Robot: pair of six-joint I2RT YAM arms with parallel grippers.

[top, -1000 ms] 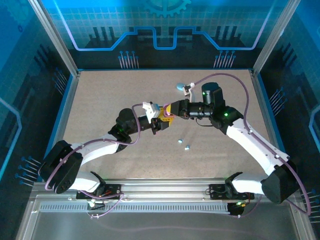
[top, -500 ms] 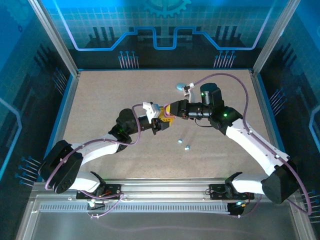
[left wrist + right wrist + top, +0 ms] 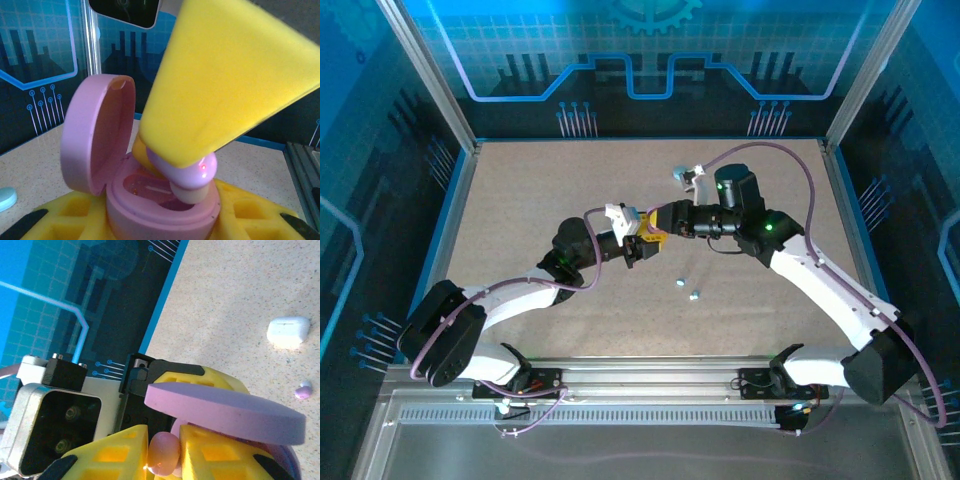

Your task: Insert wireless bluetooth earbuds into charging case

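Note:
My left gripper (image 3: 642,243) is shut on a purple charging case (image 3: 160,212), whose lid (image 3: 95,135) stands open. The case sits between my left yellow fingers (image 3: 75,212). My right gripper (image 3: 662,220) meets it from the right, shut on a purple earbud (image 3: 192,175). That earbud's pale tip sits at the mouth of the case's right-hand socket. In the right wrist view the earbud (image 3: 164,452) is pinched between the yellow fingers (image 3: 215,450), under the lid (image 3: 225,407). Two small earbuds (image 3: 682,283) (image 3: 695,295) lie on the table nearer the bases.
A light blue case (image 3: 677,172) rests on the table behind the right wrist. The right wrist view shows a white case (image 3: 287,331) and a small purple earbud (image 3: 303,390) on the speckled table. Blue walls enclose the table on three sides.
My right arm has shifted slightly left and back, bringing the held earbud closer onto the case. The left arm and the case have stayed put.

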